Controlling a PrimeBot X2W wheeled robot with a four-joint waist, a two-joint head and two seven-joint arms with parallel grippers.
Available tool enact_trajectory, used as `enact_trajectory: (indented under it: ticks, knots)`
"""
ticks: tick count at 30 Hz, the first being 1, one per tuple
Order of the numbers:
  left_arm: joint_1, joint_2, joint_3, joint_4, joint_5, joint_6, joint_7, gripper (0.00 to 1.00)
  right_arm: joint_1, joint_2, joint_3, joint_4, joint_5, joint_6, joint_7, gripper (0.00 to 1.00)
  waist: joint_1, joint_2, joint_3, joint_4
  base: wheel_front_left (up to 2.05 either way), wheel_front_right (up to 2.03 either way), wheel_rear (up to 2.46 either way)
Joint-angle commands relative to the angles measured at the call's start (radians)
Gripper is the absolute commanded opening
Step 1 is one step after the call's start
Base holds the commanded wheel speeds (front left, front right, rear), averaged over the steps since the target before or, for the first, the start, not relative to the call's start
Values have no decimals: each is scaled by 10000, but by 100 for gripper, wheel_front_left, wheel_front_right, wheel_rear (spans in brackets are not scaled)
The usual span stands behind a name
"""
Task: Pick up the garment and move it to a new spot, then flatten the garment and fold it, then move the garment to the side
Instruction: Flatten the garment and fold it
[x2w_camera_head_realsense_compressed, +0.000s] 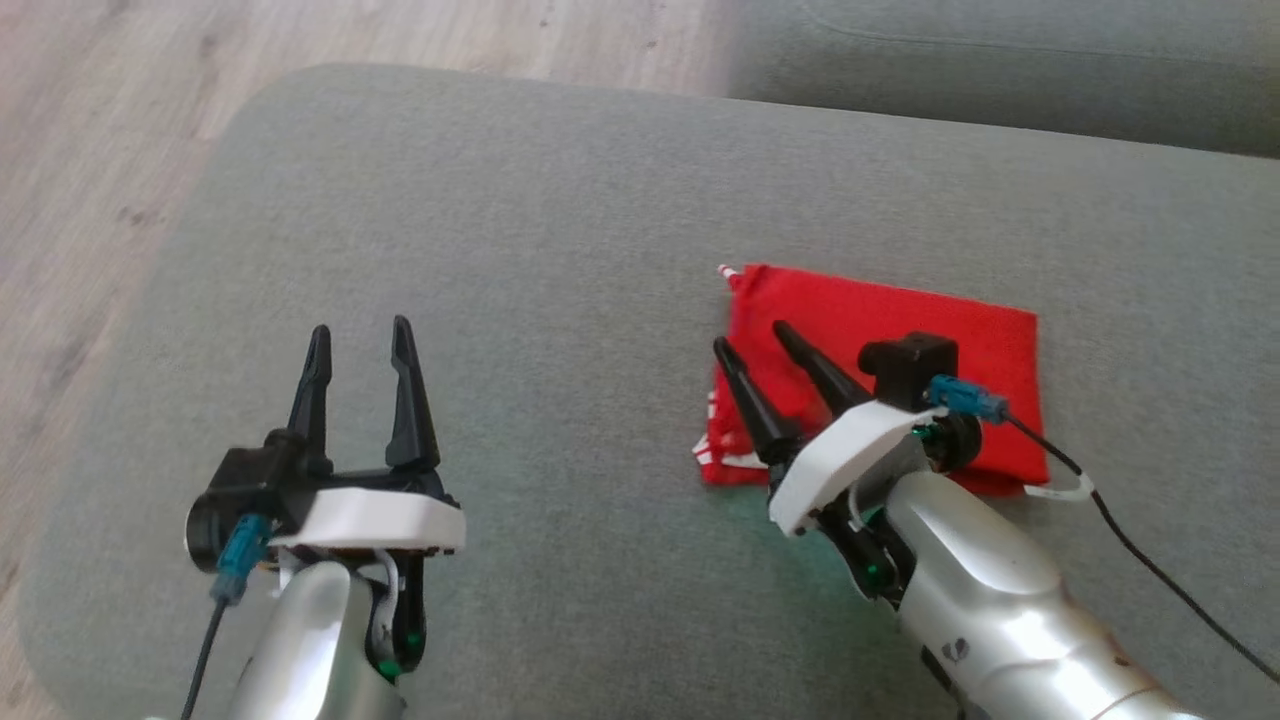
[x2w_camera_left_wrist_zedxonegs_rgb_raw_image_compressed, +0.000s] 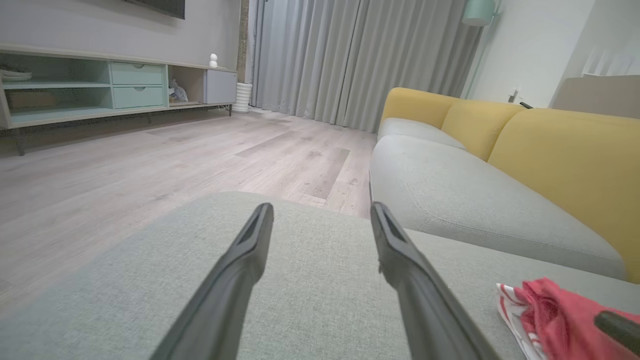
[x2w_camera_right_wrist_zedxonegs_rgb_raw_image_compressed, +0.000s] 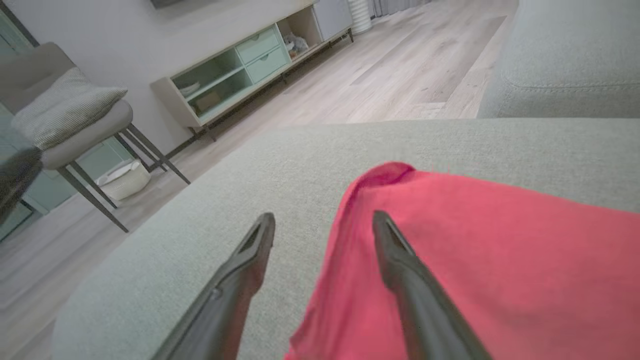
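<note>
- Toward 3 o'clock on the grey cushion (x2w_camera_head_realsense_compressed: 560, 220): the garment (x2w_camera_head_realsense_compressed: 900, 320), soft red cloth folded into a flat, roughly rectangular pad, with red-and-white striped trim peeking out along its 9 o'clock edge.
- Cushion of coarse woven fabric, rounded at the corners; pale wood-grain floor (x2w_camera_head_realsense_compressed: 90, 150) beyond it at 10 o'clock.
- Right claw (x2w_camera_head_realsense_compressed: 751, 336) spread wide, gripping nothing: two long, tapering matte-black fingers over the garment's 9 o'clock edge, on a white plastic wrist plate and a glossy silver forearm.
- Left claw (x2w_camera_head_realsense_compressed: 361, 327) equally wide and empty, above bare cushion at 8 o'clock, well apart from the garment.
- Added by the right wrist view: one finger over red cloth, the other over grey weave; a rounded, slightly raised lip of the fold at 12 o'clock; contact with the cloth impossible to tell.
- Also there, at 9 o'clock: a thin-legged chair (x2w_camera_right_wrist_zedxonegs_rgb_raw_image_compressed: 90, 132) carrying a textured pillow.
- Added by the left wrist view: the garment seen edge-on at 4 o'clock, its layered striped hem showing, plus smooth yellow backrests (x2w_camera_left_wrist_zedxonegs_rgb_raw_image_compressed: 575, 155), pleated grey curtains (x2w_camera_left_wrist_zedxonegs_rgb_raw_image_compressed: 350, 55) and a mint-fronted sideboard (x2w_camera_left_wrist_zedxonegs_rgb_raw_image_compressed: 125, 85).
</note>
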Motion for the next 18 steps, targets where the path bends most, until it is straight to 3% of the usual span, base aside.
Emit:
enact_trajectory:
  ticks: [1,6,13,18]
  knots:
    - [-413,85,243,-286,90,20,-53,100,-260,121,94,-331,136,-7,-165,100,0,0,-55,-174,0,0,0]
    - [-318,85,359,-385,157,-9,-53,100,-743,121,-462,-568,-206,-7,-388,100,0,0,-261,-713,0,0,0]
    - [-63,85,474,-722,468,-40,-53,100,91,122,-3941,-2402,-3722,-7,-408,100,0,0,-533,-1515,0,0,0]
    - [246,85,588,-940,526,-40,-53,100,1312,122,-5665,-3216,-5339,-7,-410,100,0,0,-636,-2037,0,0,0]
